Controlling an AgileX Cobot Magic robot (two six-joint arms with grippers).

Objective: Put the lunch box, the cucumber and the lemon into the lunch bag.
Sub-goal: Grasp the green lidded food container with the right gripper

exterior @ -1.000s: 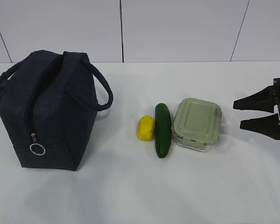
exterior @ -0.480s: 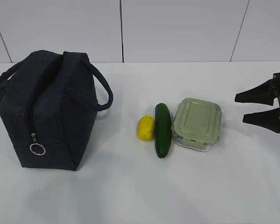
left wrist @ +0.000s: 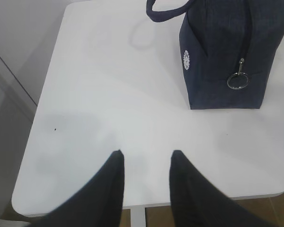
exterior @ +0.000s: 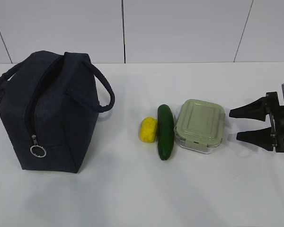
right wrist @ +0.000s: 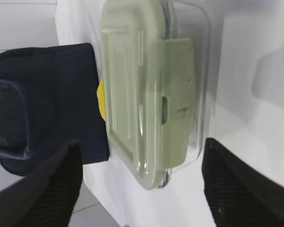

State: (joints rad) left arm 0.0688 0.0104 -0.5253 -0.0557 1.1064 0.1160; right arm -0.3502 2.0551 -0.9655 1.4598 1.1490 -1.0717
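Observation:
The navy lunch bag stands at the left of the table, its top zipper partly open and the ring pull low on its front; it also shows in the left wrist view and the right wrist view. The lemon, the cucumber and the sage-green lunch box lie side by side at the middle. My right gripper is open, just right of the lunch box, level with it. My left gripper is open and empty over bare table, out of the exterior view.
The white table has a rounded front-left corner and edge close under my left gripper. A white panelled wall runs behind the table.
My right gripper has moved left and slightly down, closer to the lunch box, still open. The bag and the three items have not moved.

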